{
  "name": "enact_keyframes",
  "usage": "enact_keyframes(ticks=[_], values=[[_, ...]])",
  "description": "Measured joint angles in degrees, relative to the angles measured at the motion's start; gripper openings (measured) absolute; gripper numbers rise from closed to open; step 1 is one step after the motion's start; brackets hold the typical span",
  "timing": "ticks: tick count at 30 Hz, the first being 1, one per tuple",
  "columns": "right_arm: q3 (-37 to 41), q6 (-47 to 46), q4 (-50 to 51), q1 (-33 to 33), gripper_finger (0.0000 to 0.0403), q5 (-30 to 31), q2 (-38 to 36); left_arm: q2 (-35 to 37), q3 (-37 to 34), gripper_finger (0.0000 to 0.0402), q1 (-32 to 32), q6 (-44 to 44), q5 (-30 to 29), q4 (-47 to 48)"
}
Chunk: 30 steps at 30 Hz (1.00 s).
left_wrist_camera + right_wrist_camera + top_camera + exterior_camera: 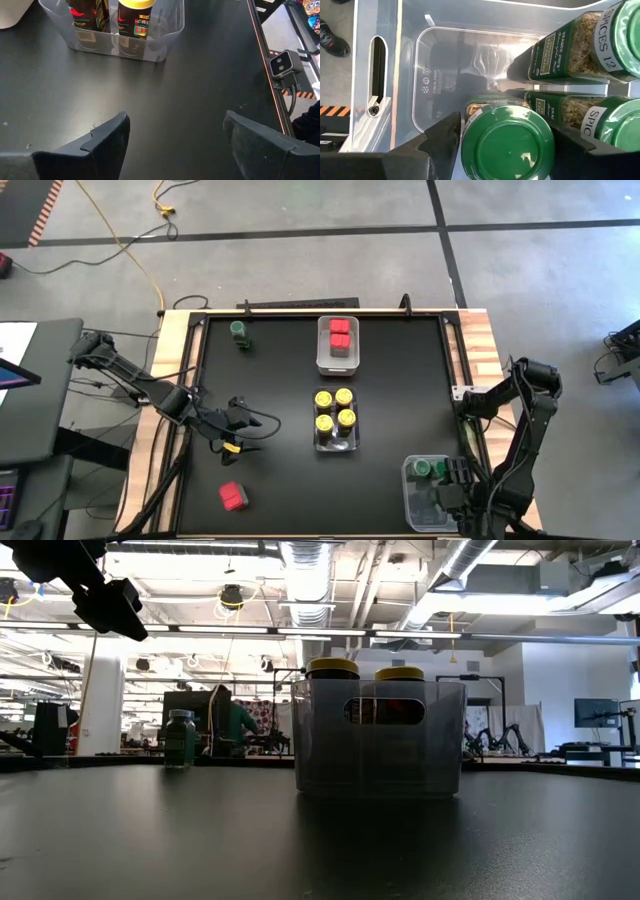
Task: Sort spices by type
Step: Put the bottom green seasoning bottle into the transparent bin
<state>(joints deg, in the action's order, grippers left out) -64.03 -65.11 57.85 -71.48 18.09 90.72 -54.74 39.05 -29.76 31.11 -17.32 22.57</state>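
Your table [280, 380] carries three clear bins, one per kind, which is why the spices sit grouped as they do. The far bin [322, 364] takes the red ones [340, 333]; the middle bin [322, 444] holds four yellow jars [334, 410], packed two by two so they stand upright. The near-right bin [412, 510] is for green, and your right gripper [506, 145] is down inside it, fingers apart on either side of a green jar [506, 146]; whether they press on the jar or have let go, you cannot tell. Two more green jars [580, 45] lie beside it, close enough that I judge a careless withdrawal could knock them.

Your left gripper [175, 135] hovers over bare table left of the middle bin, fingers wide apart and holding nothing. Two strays remain: a red one [232, 496] near the front-left edge, close to that gripper, and a green jar [240, 332] at the far-left corner
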Motion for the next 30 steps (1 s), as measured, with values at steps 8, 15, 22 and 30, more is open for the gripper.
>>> enact_keyframes(ticks=[8,15,22,30], values=[[0.0,0.05,0.06,0.33,0.027,0.0,0.0,0.0,0.01,0.0308,0.0,-0.02,0.0,0.01],[0.0,0.1,0.23,0.33,0.027,0.0,0.0,0.0,0.0,0.0308,0.0,-0.02,0.0,0.0],[0.0,0.23,0.26,0.33,0.027,0.0,0.0,0.0,-0.01,0.0308,0.0,-0.02,0.0,0.0],[0.0,1.14,-0.02,0.38,0.027,2.18,0.01,0.0,0.01,0.0308,0.0,-0.02,0.0,0.0]])
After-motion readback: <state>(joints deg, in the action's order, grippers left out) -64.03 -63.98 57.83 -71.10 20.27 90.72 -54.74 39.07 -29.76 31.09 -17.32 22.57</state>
